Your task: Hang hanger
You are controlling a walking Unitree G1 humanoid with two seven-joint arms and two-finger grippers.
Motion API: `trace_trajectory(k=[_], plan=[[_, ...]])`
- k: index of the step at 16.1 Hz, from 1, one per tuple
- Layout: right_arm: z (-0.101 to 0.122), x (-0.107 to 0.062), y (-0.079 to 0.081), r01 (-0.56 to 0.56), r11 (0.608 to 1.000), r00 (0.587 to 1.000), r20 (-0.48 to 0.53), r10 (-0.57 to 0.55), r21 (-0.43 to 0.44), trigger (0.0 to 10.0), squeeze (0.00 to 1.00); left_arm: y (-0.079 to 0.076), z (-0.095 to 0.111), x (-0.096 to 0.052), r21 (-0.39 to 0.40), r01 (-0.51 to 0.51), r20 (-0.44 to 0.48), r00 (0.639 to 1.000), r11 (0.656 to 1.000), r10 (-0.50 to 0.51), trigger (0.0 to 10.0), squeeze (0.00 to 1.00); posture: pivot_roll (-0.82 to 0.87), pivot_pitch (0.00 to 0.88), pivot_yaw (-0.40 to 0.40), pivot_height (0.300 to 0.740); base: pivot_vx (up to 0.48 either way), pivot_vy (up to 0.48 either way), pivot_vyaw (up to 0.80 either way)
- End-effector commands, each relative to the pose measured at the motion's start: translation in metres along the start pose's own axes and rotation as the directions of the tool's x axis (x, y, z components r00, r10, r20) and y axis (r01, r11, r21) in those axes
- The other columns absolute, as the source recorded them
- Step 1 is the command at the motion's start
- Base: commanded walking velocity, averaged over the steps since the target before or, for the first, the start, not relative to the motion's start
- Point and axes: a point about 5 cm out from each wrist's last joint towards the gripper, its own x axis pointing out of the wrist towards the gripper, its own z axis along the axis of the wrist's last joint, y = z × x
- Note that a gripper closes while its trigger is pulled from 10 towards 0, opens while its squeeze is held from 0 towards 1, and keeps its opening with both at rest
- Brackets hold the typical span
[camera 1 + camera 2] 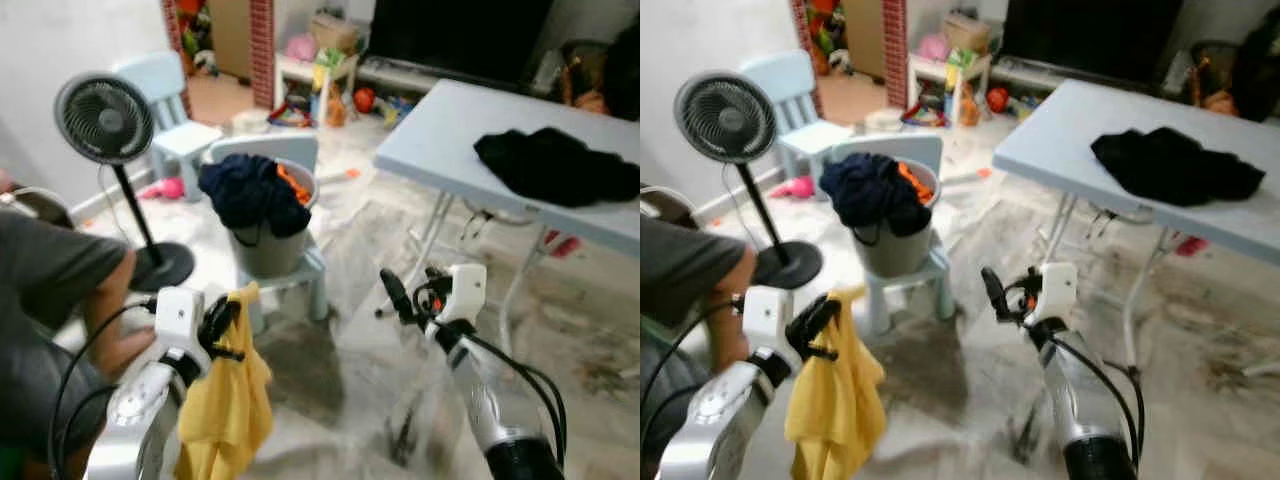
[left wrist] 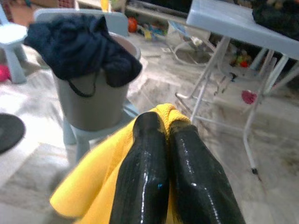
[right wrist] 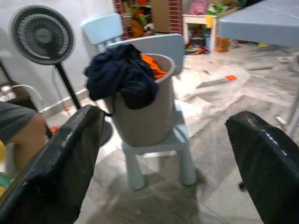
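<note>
A yellow garment (image 1: 228,405) hangs from my left gripper (image 1: 226,322), which is shut on its top edge; the left wrist view shows the two black fingers (image 2: 145,172) pressed together over the yellow cloth (image 2: 88,186). My right gripper (image 1: 408,296) is raised in front of me, open and holding nothing, its two fingers (image 3: 60,158) spread wide and pointing toward the bucket. A grey bucket (image 1: 268,245) stuffed with dark blue and orange clothes (image 1: 250,190) stands on a small pale blue chair (image 1: 300,275).
A standing fan (image 1: 105,120) is on the left. A person's arm and leg (image 1: 60,300) sit close by my left side. A pale blue folding table (image 1: 450,140) at right carries a black garment (image 1: 555,165). Toys and a second small chair (image 1: 165,85) lie beyond.
</note>
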Motion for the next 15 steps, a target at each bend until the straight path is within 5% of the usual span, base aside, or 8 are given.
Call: trace_trajectory(k=[1, 10, 15], plan=[[0.002, -0.0009, -0.0017, 0.01, 1.0, 1.0, 0.011, -0.01, 0.006, 10.0, 0.0, -0.0037, 0.0119, 0.0038, 0.014, 0.032, 0.053, 0.998, 0.999, -0.033, 10.0, 0.0, -0.06, 0.0, -0.034, 0.74, 0.465, 0.0, 0.0], [0.0014, -0.0028, -0.0019, 0.013, 1.0, 1.0, 0.01, -0.013, 0.003, 10.0, 0.0, -0.0069, 0.0106, 0.0029, 0.004, 0.053, 0.051, 0.997, 0.999, -0.053, 10.0, 0.0, -0.06, 0.0, -0.033, 0.74, 0.455, 0.0, 0.0], [0.0006, -0.0036, -0.0023, 0.014, 1.0, 1.0, 0.003, -0.014, 0.006, 10.0, 0.0, -0.0081, 0.0068, 0.0023, 0.007, 0.049, 0.039, 0.998, 0.999, -0.049, 10.0, 0.0, -0.06, 0.0, -0.034, 0.74, 0.449, 0.0, -0.8]])
